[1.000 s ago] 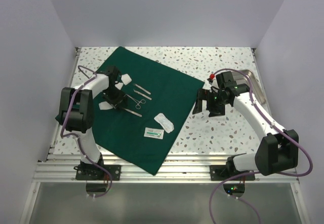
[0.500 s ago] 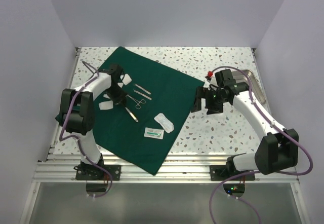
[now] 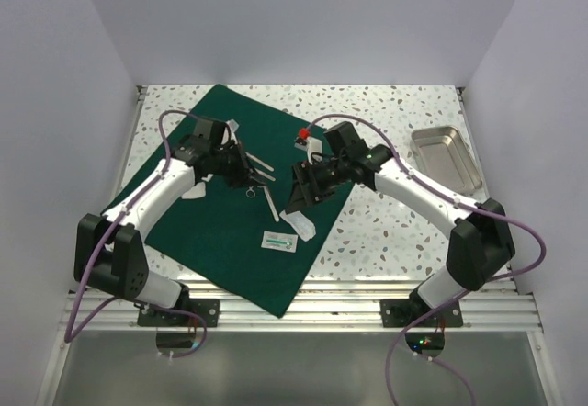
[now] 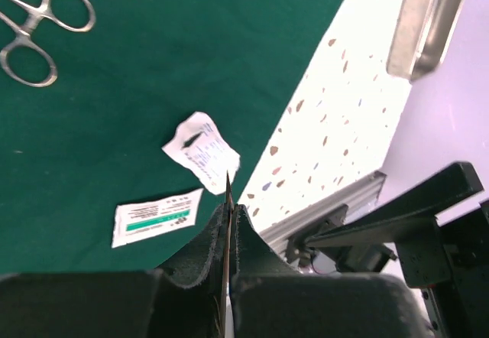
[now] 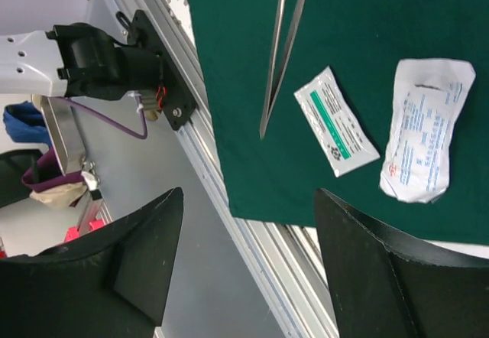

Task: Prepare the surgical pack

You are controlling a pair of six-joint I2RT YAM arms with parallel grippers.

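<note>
The dark green drape (image 3: 230, 231) lies spread flat on the table's left half; it also shows in the left wrist view (image 4: 191, 63) and the right wrist view (image 5: 382, 32). My left gripper (image 3: 248, 171) is shut on thin steel tweezers (image 3: 271, 204), whose tip (image 4: 227, 181) sticks out past the pads above the cloth. My right gripper (image 3: 298, 197) is open and empty, hovering over the drape's right part, close to the tweezers' tip (image 5: 281, 55). Its fingers (image 5: 145, 261) stand wide apart.
Ring-handled forceps (image 4: 34, 36), a white packet (image 4: 202, 153) and a green-labelled packet (image 4: 157, 216) lie on the drape; both packets also show in the right wrist view (image 5: 424, 128) (image 5: 335, 120). A steel tray (image 3: 446, 153) sits at the right. The aluminium rail (image 3: 349, 307) runs along the near edge.
My left gripper lifted the tweezers and swung right toward the drape's middle. My right arm swung left from near the tray to over the drape.
</note>
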